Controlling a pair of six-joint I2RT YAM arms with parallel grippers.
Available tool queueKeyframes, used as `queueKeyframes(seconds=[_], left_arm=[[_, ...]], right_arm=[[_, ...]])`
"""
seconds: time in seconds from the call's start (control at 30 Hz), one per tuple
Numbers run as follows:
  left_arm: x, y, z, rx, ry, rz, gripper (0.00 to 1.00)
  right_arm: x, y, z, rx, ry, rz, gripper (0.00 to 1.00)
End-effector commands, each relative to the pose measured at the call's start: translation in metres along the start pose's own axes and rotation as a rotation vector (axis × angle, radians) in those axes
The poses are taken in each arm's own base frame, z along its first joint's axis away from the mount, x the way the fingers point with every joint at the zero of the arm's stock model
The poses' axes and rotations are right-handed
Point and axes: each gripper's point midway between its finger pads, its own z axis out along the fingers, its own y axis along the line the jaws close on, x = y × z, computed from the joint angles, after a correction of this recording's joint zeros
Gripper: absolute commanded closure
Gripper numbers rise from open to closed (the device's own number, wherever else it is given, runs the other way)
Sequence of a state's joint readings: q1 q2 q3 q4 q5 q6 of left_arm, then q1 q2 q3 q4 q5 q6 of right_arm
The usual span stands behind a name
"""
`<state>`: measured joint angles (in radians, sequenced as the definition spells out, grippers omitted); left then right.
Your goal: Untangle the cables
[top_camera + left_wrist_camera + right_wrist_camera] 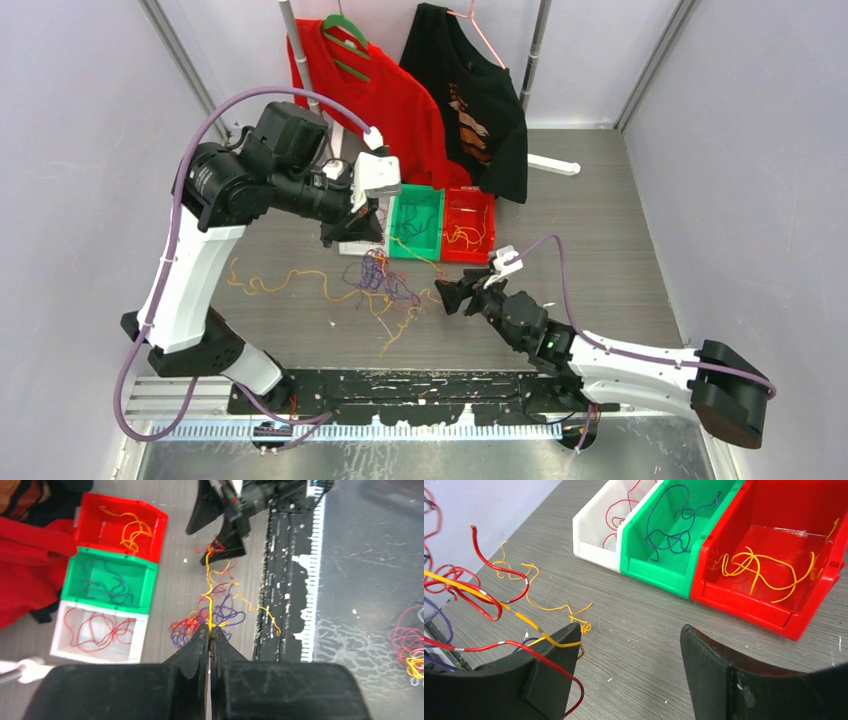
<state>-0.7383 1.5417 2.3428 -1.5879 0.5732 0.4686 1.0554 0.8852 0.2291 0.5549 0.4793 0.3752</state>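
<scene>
While the right gripper (629, 630) stood wide open, a yellow cable (551, 641) lay over one finger. The cables (385, 285) hung tangled in the air beside the right gripper. The left gripper (210, 632) pinched a yellow strand (209, 600). The white bin (594, 525), green bin (649, 565) and red bin (744, 600) held sorted strands. The print on the black shirt (470, 100) was unreadable.
</scene>
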Motion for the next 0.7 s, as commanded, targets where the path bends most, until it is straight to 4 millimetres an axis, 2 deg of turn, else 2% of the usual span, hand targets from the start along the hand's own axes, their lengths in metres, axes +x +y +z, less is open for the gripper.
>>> queueKeyframes(seconds=[0.0,0.07,0.13,0.27,0.33,0.5,0.67], left_arm=[[-0.004,0.024,-0.017,-0.174,-0.018,0.084,1.0],[0.002,0.03,-0.014,-0.204,-0.007,0.092,1.0],[0.012,0.025,-0.007,-0.183,-0.001,0.072,1.0],[0.042,0.015,0.027,-0.082,0.029,-0.035,1.0],[0.047,0.012,0.037,-0.057,0.021,-0.065,1.0],[0.046,0.009,0.042,-0.027,0.008,-0.089,1.0],[0.044,0.008,0.037,-0.041,-0.001,-0.066,1.0]], right_arm=[[-0.002,-0.009,-0.009,0.034,-0.015,0.028,0.23],[-0.011,0.001,-0.011,-0.015,-0.038,0.059,0.22],[-0.028,0.021,-0.012,-0.096,-0.068,0.1,0.21],[-0.065,0.071,-0.011,-0.286,-0.102,0.176,0.23],[-0.078,0.088,-0.009,-0.343,-0.112,0.195,0.27],[-0.09,0.099,-0.005,-0.362,-0.125,0.228,0.46],[-0.079,0.093,-0.001,-0.319,-0.07,0.19,0.46]])
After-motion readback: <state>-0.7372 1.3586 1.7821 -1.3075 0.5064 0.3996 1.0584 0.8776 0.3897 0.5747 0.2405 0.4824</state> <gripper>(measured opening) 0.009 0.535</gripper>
